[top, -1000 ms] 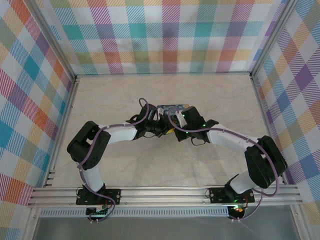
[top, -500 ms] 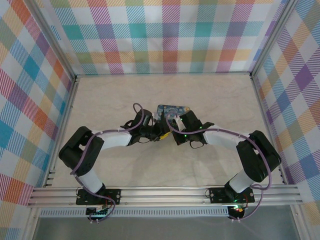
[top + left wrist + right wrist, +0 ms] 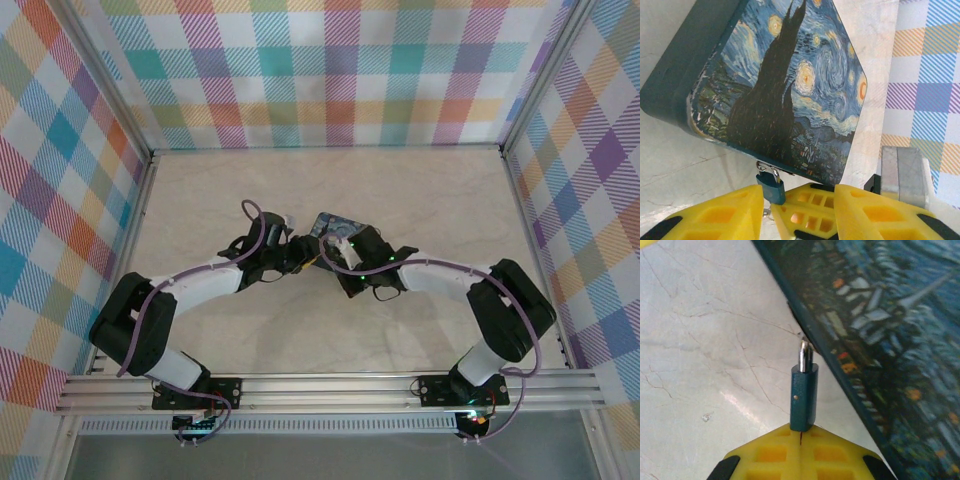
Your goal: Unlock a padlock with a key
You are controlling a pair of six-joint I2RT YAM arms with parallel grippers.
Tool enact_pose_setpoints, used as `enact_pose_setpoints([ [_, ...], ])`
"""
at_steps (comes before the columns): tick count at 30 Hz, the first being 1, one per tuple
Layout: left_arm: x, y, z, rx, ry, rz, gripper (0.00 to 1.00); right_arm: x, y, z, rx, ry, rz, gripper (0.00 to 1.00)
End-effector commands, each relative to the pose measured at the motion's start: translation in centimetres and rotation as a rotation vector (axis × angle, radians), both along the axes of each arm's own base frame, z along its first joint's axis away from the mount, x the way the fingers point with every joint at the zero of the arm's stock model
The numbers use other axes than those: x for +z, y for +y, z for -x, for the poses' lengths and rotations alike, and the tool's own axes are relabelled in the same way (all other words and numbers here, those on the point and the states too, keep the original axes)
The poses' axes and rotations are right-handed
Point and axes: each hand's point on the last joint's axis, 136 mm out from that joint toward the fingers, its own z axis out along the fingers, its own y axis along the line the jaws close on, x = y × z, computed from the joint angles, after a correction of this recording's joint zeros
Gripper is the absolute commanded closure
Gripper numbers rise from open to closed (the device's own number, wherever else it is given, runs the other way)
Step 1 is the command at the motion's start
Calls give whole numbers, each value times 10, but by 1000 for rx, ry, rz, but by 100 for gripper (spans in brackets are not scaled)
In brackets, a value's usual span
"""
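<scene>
Centre of table: painted box, teal padlock hung at its near-left edge. Clenched right end effector meets padlock's base; key hidden, so what it pinches unclear. Released left end effector gapes beside padlock. Judged step: keying, lock not yet open. Next: steady body, twist. Right wrist view shows shackle seated; left wrist view, hasp on box edge.
</scene>
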Motion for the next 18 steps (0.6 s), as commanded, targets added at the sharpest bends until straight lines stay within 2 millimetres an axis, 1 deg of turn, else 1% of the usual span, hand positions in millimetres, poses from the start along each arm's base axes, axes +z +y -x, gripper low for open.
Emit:
enact_pose_setpoints([
  [1, -9, 5, 6, -9, 19, -16, 58, 1, 2, 0, 14, 1, 32, 100],
  [5, -13, -6, 15, -59, 43, 4, 59, 12, 8, -4, -2, -21, -12, 100],
  [9, -22, -19, 23, -98, 71, 7, 59, 22, 12, -5, 0, -48, -33, 100],
  [13, -31, -30, 25, -114, 89, 11, 60, 25, 18, -3, 11, -54, -31, 100],
  [18, -38, -40, 26, -127, 101, 7, 60, 25, 26, 0, 22, -64, -24, 100],
])
